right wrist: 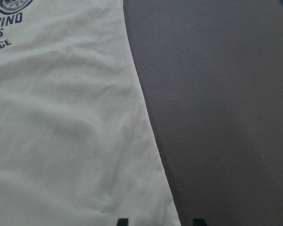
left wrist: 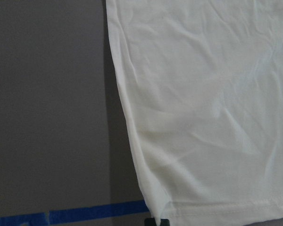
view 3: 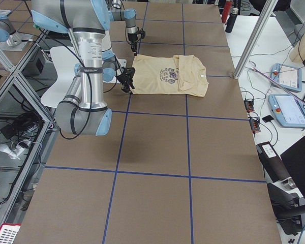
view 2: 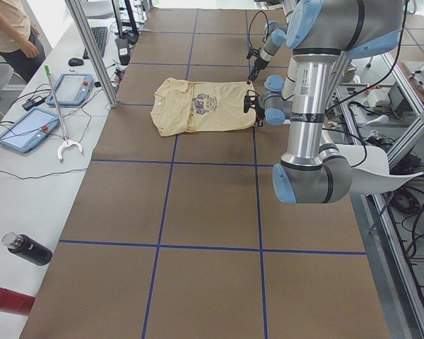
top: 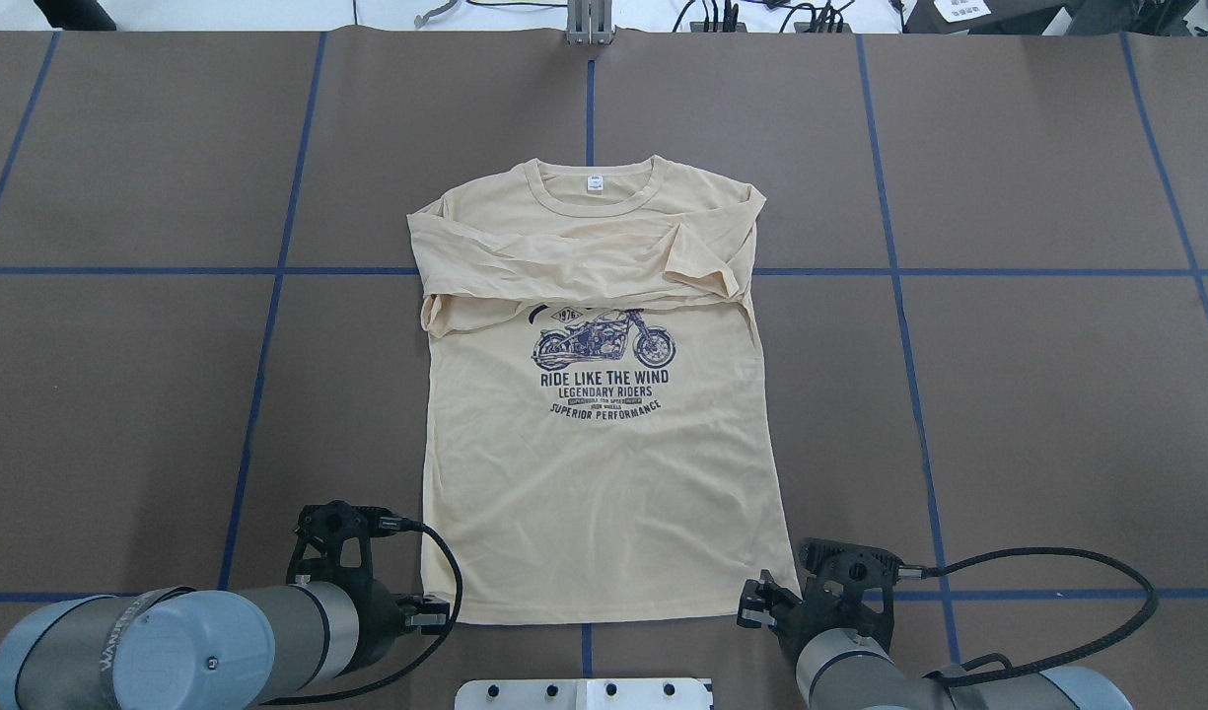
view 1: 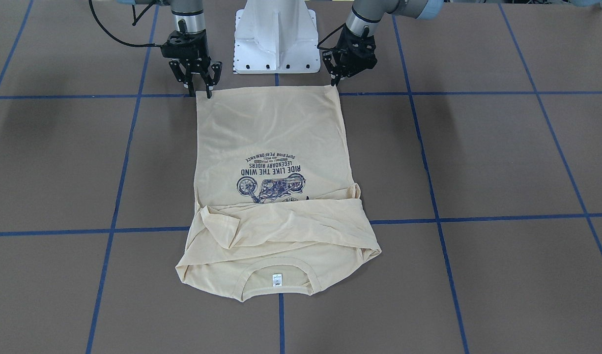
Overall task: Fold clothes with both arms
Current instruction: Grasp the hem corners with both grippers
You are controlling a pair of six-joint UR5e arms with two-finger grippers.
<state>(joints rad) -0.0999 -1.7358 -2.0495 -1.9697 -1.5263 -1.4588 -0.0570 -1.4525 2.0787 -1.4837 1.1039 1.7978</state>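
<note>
Brown table [view 1: 477,147] surface, marked into large squares by blue tape lines [view 1: 477,217], fills your view, with the white pedestal base [view 1: 276,39] at the middle of the robot's edge. You will find the pale cream-yellow long-sleeved shirt [top: 604,493] lying flat and face up in the middle of the table, hem toward the pedestal edge and collar toward your edge. Its navy motorcycle print [top: 604,370], reading "RIDE LIKE THE WIND", is in plain sight, and the small white neck label [top: 595,182] shows inside the collar. Both sleeves [top: 564,261] are folded in across the chest, covering the top of the print.

The silver-grey left arm [top: 170,641] and right arm [top: 959,685] each reach down to one hem corner. The left gripper [view 1: 336,81] stands at the hem corner on the robot's left. Its wrist camera shows you two dark fingertips close together right at that corner, so its jaws look drawn together on the cloth there. The right gripper [view 1: 201,91] sits at the other hem corner with its jaws parted. You can see two separate fingertips [right wrist: 123,221], one over the cloth and one over bare table, straddling the shirt's side edge. Both hem corners lie on the table.

Beyond your long edge, a white bench [view 2: 28,176] carries two tablets [view 2: 72,88], a black bottle [view 2: 27,248] and a red bottle [view 2: 7,300], and a person [view 2: 10,35] stands at its far end.
</note>
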